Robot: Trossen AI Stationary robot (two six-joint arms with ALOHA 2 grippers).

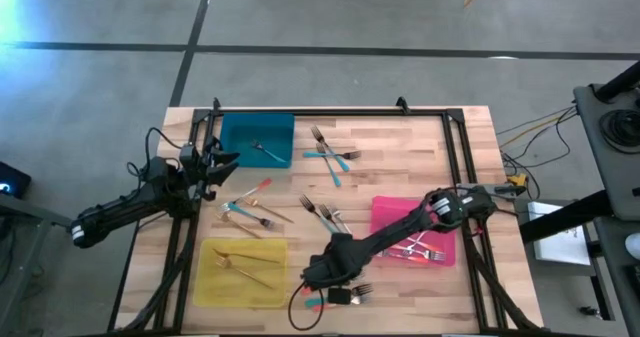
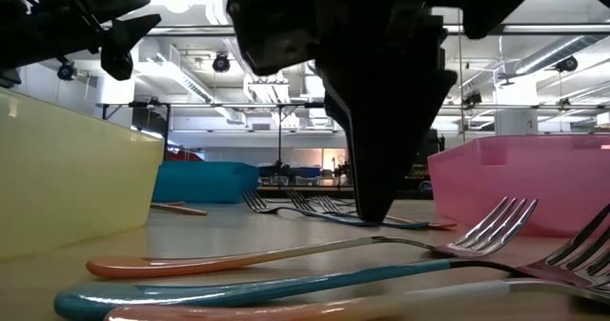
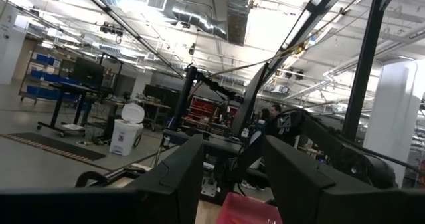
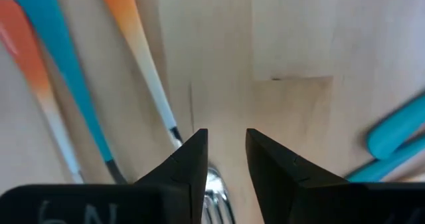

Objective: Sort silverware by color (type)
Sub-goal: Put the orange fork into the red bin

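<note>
Silverware lies loose on the wooden table: teal-handled forks (image 1: 335,157) at the far middle, a mixed group (image 1: 250,209) at the left, metal ones (image 1: 322,212) at the centre, and two coral (image 2: 219,262) forks and a teal one (image 2: 257,290) by the near edge. My right gripper (image 4: 227,136) points down over that near group, open by a narrow gap with a fork's tines showing between its fingers. A coral-handled fork (image 4: 143,58) runs under one finger; whether they touch, I cannot tell. My left gripper (image 3: 232,177) waits open, raised at the table's left (image 1: 225,162).
A teal tray (image 1: 235,127) at the far left holds one fork. A pink tray (image 1: 385,212) at the right holds several. A yellow tray (image 1: 205,282) at the near left holds gold ones. Black frame rails run along the table's sides. Teal handle ends (image 4: 398,141) lie close beside the right gripper.
</note>
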